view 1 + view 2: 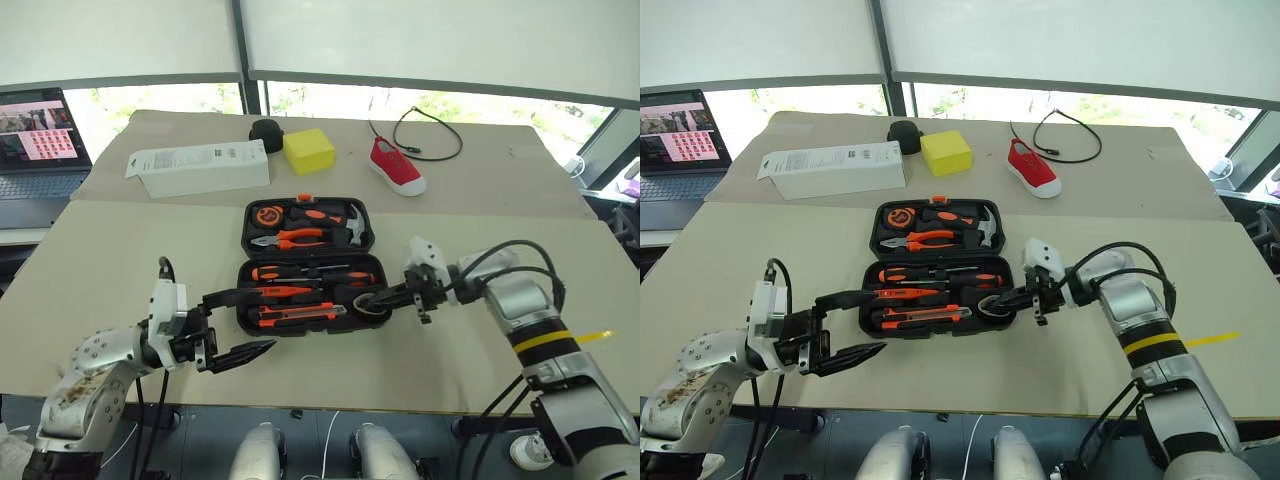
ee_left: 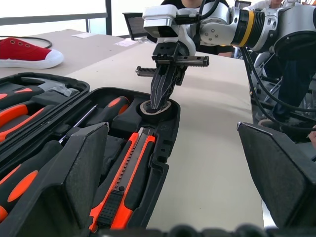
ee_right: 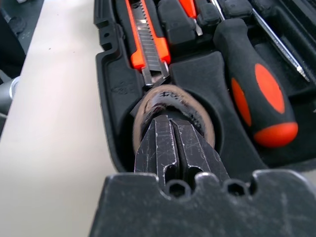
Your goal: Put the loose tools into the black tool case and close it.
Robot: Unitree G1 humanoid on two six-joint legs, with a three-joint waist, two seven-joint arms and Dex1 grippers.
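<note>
The right gripper, fingers pinched shut, pokes straight down into the tape roll seated in the case corner, while the left gripper idles wide open beside the case.

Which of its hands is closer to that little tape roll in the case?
Right. The right gripper, shut, pokes into the tape roll; the left gripper waits open off the case's opposite end.
</note>
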